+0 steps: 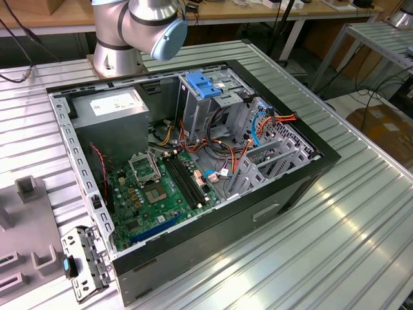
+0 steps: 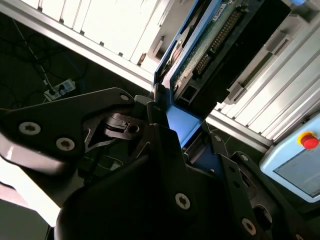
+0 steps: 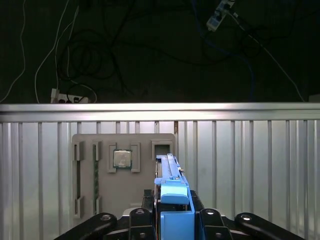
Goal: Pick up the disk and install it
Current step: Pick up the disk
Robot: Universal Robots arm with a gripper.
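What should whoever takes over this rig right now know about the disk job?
Gripper: looks shut on the disk, fingers on either side of its blue rail.
Disk: held on edge at the grey fixture plate on the ribbed table.
Done: disk grasped; whether it is lifted clear of the plate cannot be told.
Left: the install; the disk is not yet in the open computer case or its blue-topped drive bay.

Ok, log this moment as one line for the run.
step: pick | gripper: shut on the disk | location: by grey fixture plate | install: not done
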